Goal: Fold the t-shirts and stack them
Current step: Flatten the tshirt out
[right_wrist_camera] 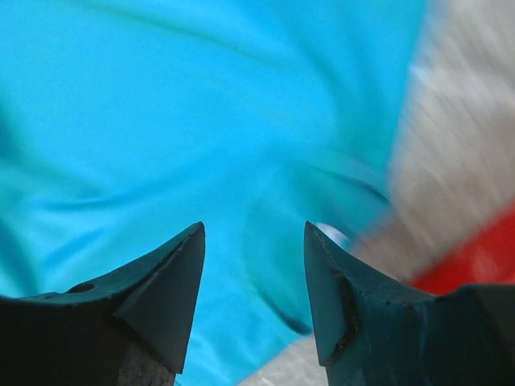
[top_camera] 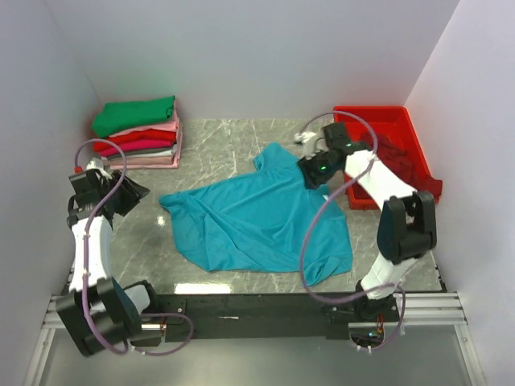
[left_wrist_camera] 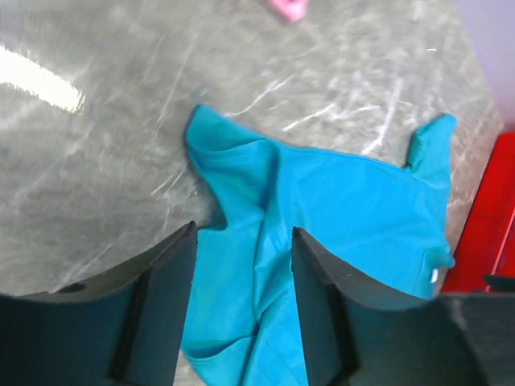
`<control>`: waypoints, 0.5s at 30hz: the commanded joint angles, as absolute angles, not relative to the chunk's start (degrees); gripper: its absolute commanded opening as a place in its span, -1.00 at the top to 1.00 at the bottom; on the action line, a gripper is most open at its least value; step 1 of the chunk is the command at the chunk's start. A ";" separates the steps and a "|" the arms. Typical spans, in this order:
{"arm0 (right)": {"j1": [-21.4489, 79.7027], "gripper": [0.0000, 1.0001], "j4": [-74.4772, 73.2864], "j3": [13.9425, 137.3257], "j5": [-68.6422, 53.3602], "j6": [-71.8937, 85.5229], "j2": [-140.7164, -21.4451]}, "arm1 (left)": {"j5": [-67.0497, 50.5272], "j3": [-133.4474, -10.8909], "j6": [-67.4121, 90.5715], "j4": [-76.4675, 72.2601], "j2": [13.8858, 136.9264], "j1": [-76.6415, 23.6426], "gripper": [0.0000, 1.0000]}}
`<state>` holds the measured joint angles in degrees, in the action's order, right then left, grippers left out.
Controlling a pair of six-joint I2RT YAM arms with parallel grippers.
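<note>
The left fingers [left_wrist_camera: 157, 297] stood wide apart with nothing between them. Through the gap we saw the 9 o'clock edge of the teal-blue t-shirt [top_camera: 265, 221] lower down, and the fingers were clear of the cloth. The right fingers [right_wrist_camera: 161, 289] were spread too and held nothing. They hung over the shirt's 1 o'clock corner, but we could not tell if the tips touched it.

The teal-blue t-shirt lay spread out and wrinkled in the middle of the grey marble surface [top_camera: 225, 153], with one sleeve pointing to 12 o'clock.

The right wrist view was blurred, mostly on its 3 o'clock side, where the red tray [right_wrist_camera: 483, 253] showed only as a smear. In the left wrist view a pink piece [left_wrist_camera: 287, 8] was cut off by the 12 o'clock border, and we could not say what it belonged to.

The tray sat at 2 o'clock on the surface. The dark maroon t-shirt [top_camera: 402, 165] lay crumpled in it, partly hidden behind the right arm. At 10 o'clock stood the folded stack [top_camera: 145, 149]: the green t-shirt [top_camera: 133, 115] on top, the pink t-shirt [top_camera: 161, 126] under it, then the red t-shirt [top_camera: 141, 138]. The lower layers were too thin to separate.
</note>
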<state>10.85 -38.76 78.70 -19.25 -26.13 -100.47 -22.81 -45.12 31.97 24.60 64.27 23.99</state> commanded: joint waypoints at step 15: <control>58.88 -0.08 -34.72 90.33 -14.51 -15.92 -111.95 | -13.28 -42.71 29.27 24.08 43.95 23.91 -0.30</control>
